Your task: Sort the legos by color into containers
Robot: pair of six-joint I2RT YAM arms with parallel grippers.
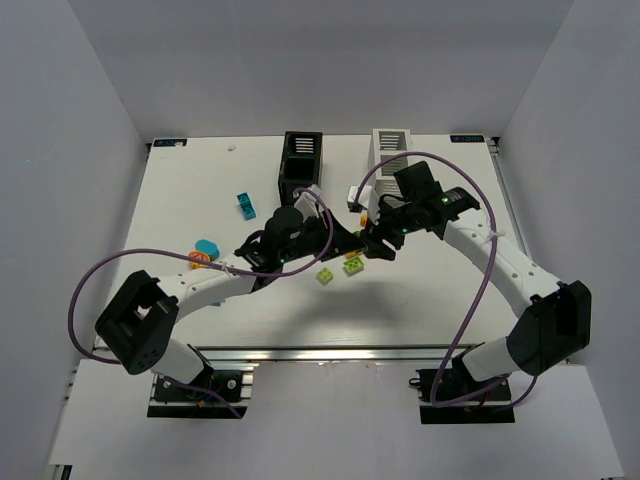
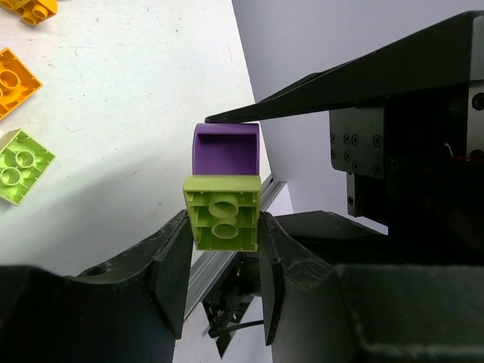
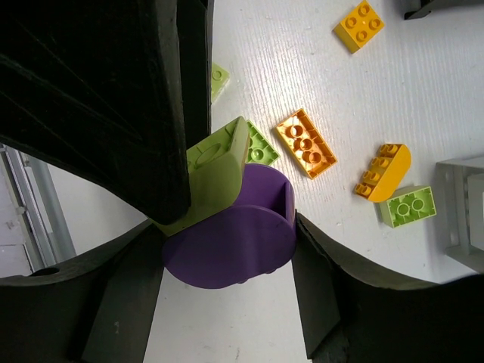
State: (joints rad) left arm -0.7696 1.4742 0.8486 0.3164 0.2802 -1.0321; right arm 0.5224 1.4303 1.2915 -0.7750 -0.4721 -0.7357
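Observation:
My left gripper [image 1: 350,241] and right gripper [image 1: 376,243] meet above the middle of the table. In the left wrist view my left gripper [image 2: 222,231] is shut on a lime green lego [image 2: 222,212] stuck to a purple rounded lego [image 2: 225,149]. In the right wrist view my right gripper [image 3: 229,261] is shut on that purple lego [image 3: 231,242], with the lime lego [image 3: 214,175] joined to its upper side. The joined pair is held off the table. The black container [image 1: 302,165] and white container [image 1: 392,148] stand at the back.
Two lime legos [image 1: 326,276] [image 1: 354,265] lie just below the grippers. A cyan lego [image 1: 244,205] and a cyan and orange pair [image 1: 205,251] lie to the left. Orange legos [image 3: 305,143] [image 3: 386,172] [image 3: 358,25] and a lime one [image 3: 408,206] lie under the right wrist.

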